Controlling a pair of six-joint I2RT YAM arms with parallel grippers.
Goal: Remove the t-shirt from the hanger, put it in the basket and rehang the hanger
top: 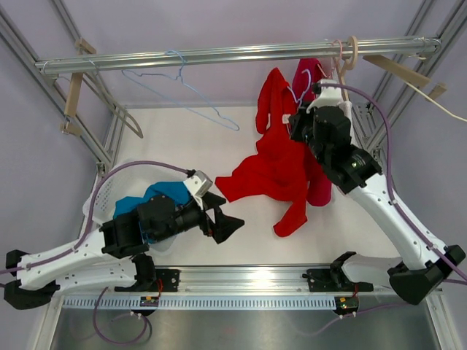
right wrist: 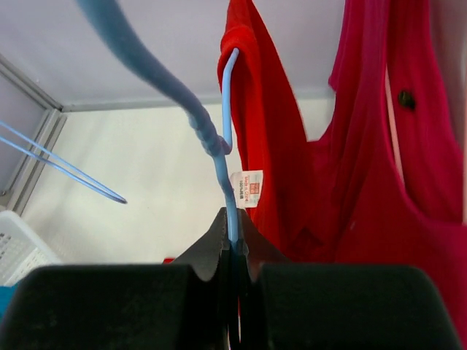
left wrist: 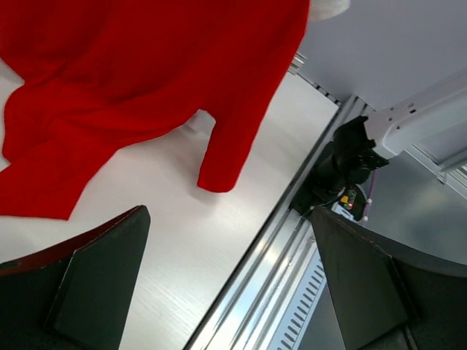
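White table (top: 182, 138) lying beneath, red t-shirt (top: 281, 164) hanging by the blue hanger (right wrist: 216, 146) and trailing onto the table, left gripper (top: 226, 215) hovering well above the table beside the shirt with jaws gaping wide, right gripper (right wrist: 233, 244) pinching the hanger's wire tight.

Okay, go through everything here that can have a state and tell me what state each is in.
red t-shirt: on its hanger, lower part spread on the table
blue hanger: gripped by its wire
right gripper: shut on the blue hanger
left gripper: open, holding nothing
spare blue hanger: on the rail, bare
pink garment: hanging
basket: holds a blue cloth
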